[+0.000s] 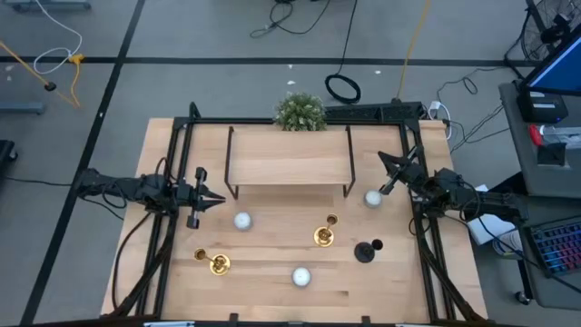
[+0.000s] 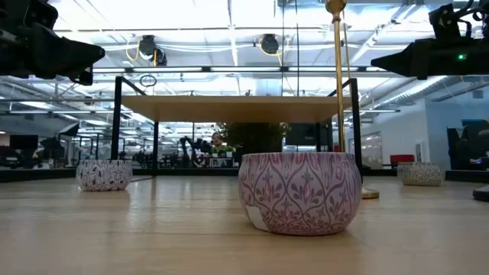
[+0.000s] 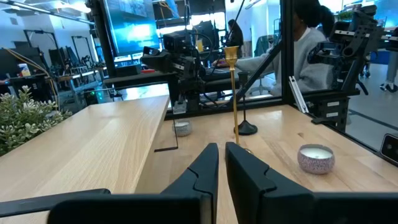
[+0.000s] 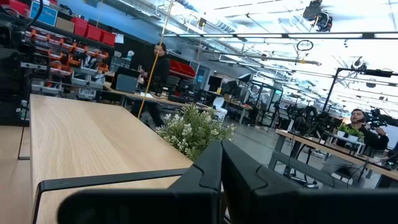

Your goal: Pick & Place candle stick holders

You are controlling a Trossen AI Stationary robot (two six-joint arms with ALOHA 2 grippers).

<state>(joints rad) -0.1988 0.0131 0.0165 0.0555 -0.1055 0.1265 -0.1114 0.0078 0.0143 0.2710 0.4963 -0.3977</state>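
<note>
Two gold candlesticks stand upright on their round bases, one at the near left (image 1: 217, 262) and one at the table's middle (image 1: 324, 234). The middle one also shows in the low view (image 2: 337, 92) and the left wrist view (image 3: 234, 93). A shorter black holder (image 1: 365, 252) stands on its base right of it. My left gripper (image 1: 221, 198) hovers shut and empty at the left, pointing toward the table's right edge. My right gripper (image 1: 382, 157) is shut and empty at the far right, beside the shelf's right end.
A low wooden shelf on black legs (image 1: 290, 156) stands at the far middle, with a bushy green plant (image 1: 300, 111) behind it. Three patterned candle tins sit on the table: one at the left of middle (image 1: 242, 220), one at the right (image 1: 373, 198), one at the near edge (image 1: 300, 276). People show in the room beyond.
</note>
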